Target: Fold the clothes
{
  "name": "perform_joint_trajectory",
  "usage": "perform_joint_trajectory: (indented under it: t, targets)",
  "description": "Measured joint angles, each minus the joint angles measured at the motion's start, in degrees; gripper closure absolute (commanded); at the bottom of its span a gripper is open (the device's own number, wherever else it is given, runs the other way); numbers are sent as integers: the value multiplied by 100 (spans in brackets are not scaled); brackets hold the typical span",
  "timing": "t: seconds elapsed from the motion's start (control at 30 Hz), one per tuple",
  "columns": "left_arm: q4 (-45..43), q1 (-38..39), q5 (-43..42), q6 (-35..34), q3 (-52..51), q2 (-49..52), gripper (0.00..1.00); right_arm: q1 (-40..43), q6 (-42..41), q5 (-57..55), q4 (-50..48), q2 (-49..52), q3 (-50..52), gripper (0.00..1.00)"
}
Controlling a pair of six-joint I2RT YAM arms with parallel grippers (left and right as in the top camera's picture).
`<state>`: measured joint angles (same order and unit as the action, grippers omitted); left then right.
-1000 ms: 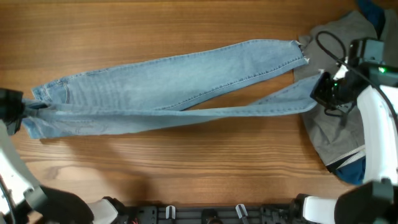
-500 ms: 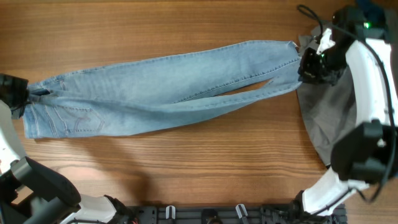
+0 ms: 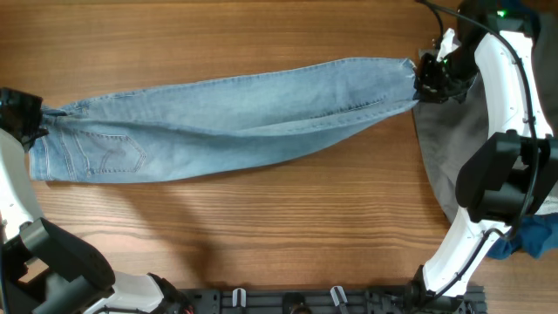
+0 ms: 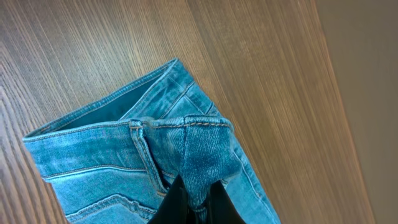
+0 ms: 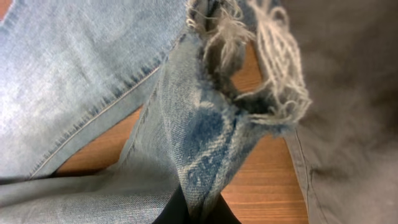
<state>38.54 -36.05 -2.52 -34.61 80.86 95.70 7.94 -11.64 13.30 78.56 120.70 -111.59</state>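
Observation:
The light blue jeans point(image 3: 235, 118) lie stretched left to right across the wooden table, one leg folded onto the other, a stitched back pocket point(image 3: 109, 155) showing at the left. My left gripper point(image 3: 33, 124) is shut on the waistband, seen pinched in the left wrist view point(image 4: 198, 198) beside a belt loop. My right gripper point(image 3: 429, 83) is shut on the frayed hem of the folded leg, seen in the right wrist view point(image 5: 198, 200), and holds it over the other leg's hem at the far right.
A grey garment point(image 3: 458, 148) lies on the table at the right, under my right arm, and also shows in the right wrist view point(image 5: 348, 93). Dark blue cloth point(image 3: 532, 235) lies at the right edge. The table's front rail point(image 3: 288, 298) runs along the bottom.
My right gripper carried the lower leg's hem down and back onto the other leg, closing the gap. The waist end shifted and the back pocket came into view. The left gripper moved a short way too.

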Motion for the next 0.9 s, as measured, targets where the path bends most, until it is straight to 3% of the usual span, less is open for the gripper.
perform_joint_trajectory:
  t: [0.47,0.7,0.83,0.9]
  targets:
    - [-9,0,271,-133,7,431,96,-66,-601,-26,-525,0,0,94]
    - [-22,0,289,-160,11,575,96,-153,1502,-70,-732,0,0,94]
    - [-15,2,284,-170,11,575,96,-166,1974,-219,-730,0,0,94]
    - [-13,2,284,-170,11,575,96,-181,2039,-262,-702,0,0,84]
